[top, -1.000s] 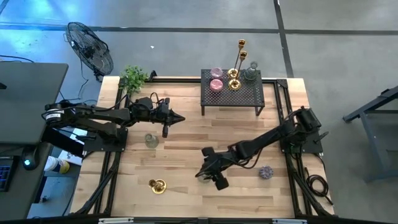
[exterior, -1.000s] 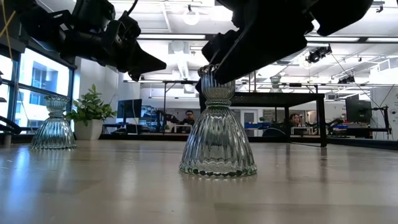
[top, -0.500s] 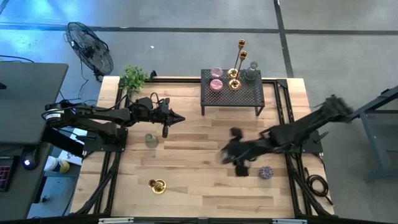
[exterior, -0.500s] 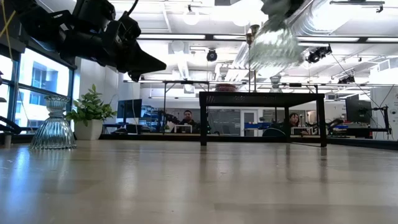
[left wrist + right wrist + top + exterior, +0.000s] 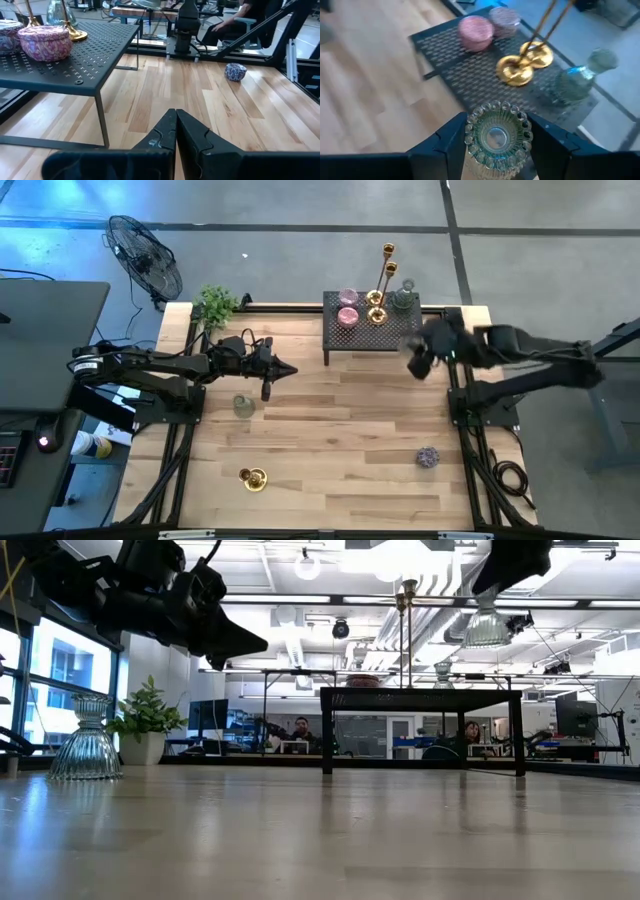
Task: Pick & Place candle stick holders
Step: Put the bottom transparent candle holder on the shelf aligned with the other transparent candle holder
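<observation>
My right gripper [image 5: 418, 358] is shut on a clear ribbed glass candle holder [image 5: 497, 134] and holds it in the air by the near right corner of the black mesh rack [image 5: 373, 330]. In the low view the holder [image 5: 487, 628] hangs high above the table. On the rack stand two pink cups [image 5: 347, 307], two tall brass sticks [image 5: 378, 305] and a grey-green glass holder [image 5: 403, 298]. My left gripper [image 5: 285, 368] is shut and empty, hovering at mid-left. A second clear glass holder [image 5: 243, 406] and a short gold holder [image 5: 252, 477] stand on the table. My right gripper pinches the glass holder's upper part, just below its scalloped rim [image 5: 470, 131], between its two fingers [image 5: 451, 137], one on each side. The holder is lifted clear of the table and hangs below the gripper with its flared base [image 5: 487, 638] down.
A small purple patterned holder [image 5: 428, 457] sits near the table's right edge. A potted plant [image 5: 214, 304] stands at the far left corner. The wooden table [image 5: 330, 480] shows bare wood in the middle and at the front. People sit in the room behind.
My right gripper has lifted the clear glass holder off the near middle of the table and carried it quickly up and toward the far right, to beside the rack. The holder now hangs clear of the table. My left arm has kept still.
</observation>
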Robot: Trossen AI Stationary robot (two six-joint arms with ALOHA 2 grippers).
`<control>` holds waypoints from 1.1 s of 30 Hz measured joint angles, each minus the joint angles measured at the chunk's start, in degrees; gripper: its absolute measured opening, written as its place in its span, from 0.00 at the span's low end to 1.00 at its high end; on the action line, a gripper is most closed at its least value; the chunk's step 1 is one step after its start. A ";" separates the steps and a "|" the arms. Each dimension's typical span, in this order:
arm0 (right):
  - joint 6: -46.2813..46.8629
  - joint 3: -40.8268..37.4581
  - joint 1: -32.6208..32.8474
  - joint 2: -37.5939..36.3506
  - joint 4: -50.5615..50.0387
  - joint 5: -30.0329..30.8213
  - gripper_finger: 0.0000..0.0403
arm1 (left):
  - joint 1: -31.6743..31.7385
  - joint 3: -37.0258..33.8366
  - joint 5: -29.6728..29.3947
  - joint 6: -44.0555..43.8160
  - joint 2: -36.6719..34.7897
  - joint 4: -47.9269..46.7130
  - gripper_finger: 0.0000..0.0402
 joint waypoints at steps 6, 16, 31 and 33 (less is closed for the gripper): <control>-16.02 -0.01 -19.72 3.15 7.50 -12.83 0.42 | 0.01 0.00 -0.42 -0.01 0.01 0.00 0.01; -24.93 -0.02 -40.57 9.13 14.46 -29.76 0.42 | 0.00 0.00 -0.40 0.10 0.00 -0.02 0.01; -27.44 -0.02 -45.89 13.73 16.24 -31.30 0.42 | 0.01 0.00 -0.37 0.61 0.01 -0.02 0.01; -27.53 -0.02 -46.10 14.13 16.31 -31.37 0.42 | 0.00 0.00 -0.37 0.61 0.00 -0.02 0.01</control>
